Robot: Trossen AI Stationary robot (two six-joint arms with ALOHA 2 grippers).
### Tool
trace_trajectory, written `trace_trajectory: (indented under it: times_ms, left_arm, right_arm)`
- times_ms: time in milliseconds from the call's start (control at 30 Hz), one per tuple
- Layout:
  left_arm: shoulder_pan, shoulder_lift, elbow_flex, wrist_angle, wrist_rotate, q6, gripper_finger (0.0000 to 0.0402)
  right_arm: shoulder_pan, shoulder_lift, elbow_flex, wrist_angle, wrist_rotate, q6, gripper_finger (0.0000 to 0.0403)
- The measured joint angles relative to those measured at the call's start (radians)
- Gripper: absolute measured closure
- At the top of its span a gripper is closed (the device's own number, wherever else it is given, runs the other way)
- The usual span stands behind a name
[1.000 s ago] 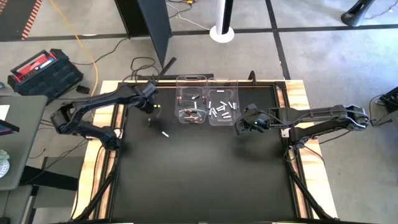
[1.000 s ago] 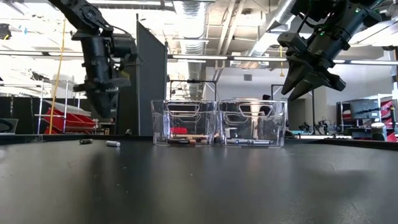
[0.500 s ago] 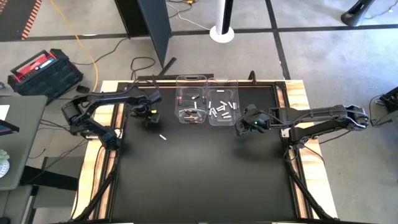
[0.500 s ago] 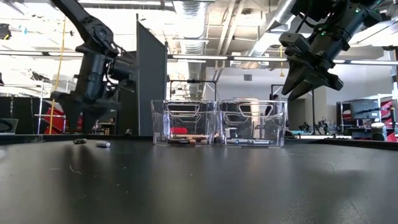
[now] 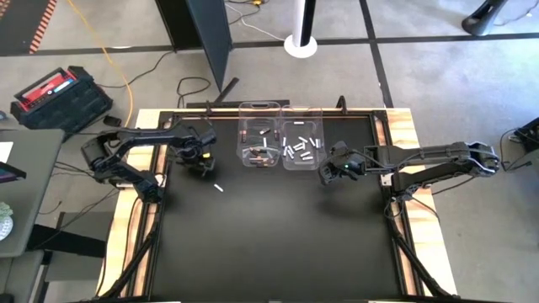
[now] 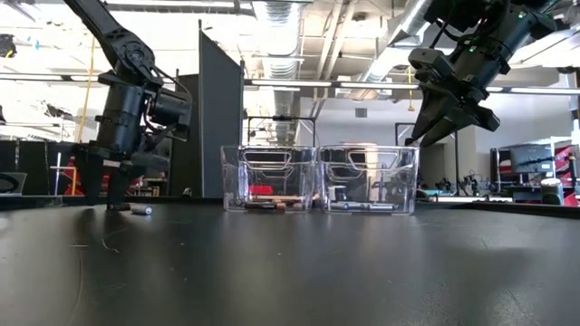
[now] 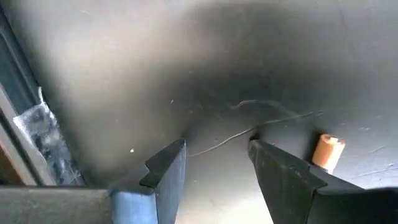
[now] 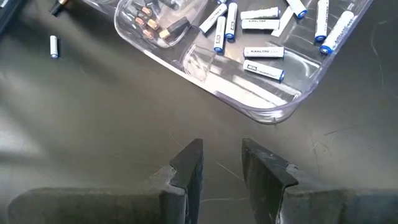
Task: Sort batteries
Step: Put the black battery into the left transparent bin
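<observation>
I have lowered the left gripper [image 5: 200, 160] to the mat left of the bins [image 5: 280, 147], jaws spread, empty; a copper-dark battery [image 7: 327, 151] lies just beside its fingertips, ready for pickup

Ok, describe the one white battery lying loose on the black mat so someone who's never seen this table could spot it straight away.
Start at the two clear bins at the back of the black mat. Move left and toward the front from the left bin, near the left arm's tool. There a single white battery lies by itself on bare mat; unlike the white ones in the right bin, it sits outside any container.
</observation>
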Motion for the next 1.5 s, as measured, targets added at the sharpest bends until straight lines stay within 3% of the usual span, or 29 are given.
trace_trajectory:
  times_ms: [233,467,1033,1500]
  left_arm:
    - [-0.01,-0.093,0.031,0.021,-0.025,-0.007,0.0216]
    - [-0.1,-0.163,0.049,0.042,-0.002,-0.024,0.0216]
    - [-0.289,0.031,0.05,0.165,0.035,-0.123,0.0216]
    - [-0.3,0.077,0.052,0.159,0.035,-0.171,0.0216]
  right_arm:
    - [0.0,0.0,0.0,0.001,0.0,0.0,0.0276]
    - [0.0,0.0,0.0,0.002,-0.001,0.006,0.0276]
    - [0.0,0.0,0.0,0.001,-0.003,0.0,0.0276]
    - [0.0,0.0,0.0,0.001,-0.009,0.0,0.0276]
